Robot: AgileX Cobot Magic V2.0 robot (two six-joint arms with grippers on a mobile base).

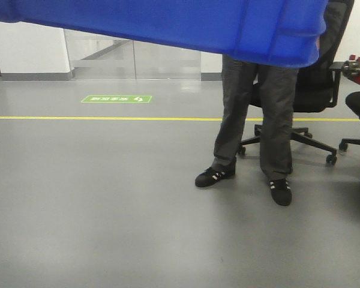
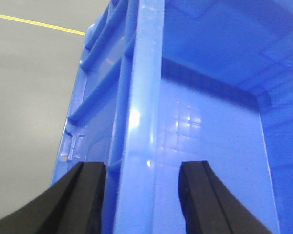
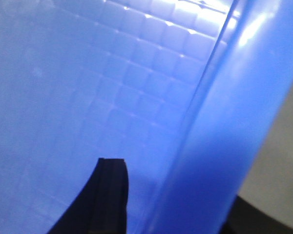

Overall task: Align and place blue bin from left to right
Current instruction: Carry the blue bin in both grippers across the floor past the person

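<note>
Clamping the large bright-blue plastic bin point(image 1: 168, 18) at both ends, left pincer point(image 2: 142, 168) and right pincer point(image 3: 178, 195) hold it aloft for moving.

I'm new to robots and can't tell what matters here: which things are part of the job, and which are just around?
Part of the job: blue bin, held up off the floor; left fingers astride its rim; right fingers astride its rim too.
Just around: standing person; office chair; yellow floor line; green floor sign.
</note>
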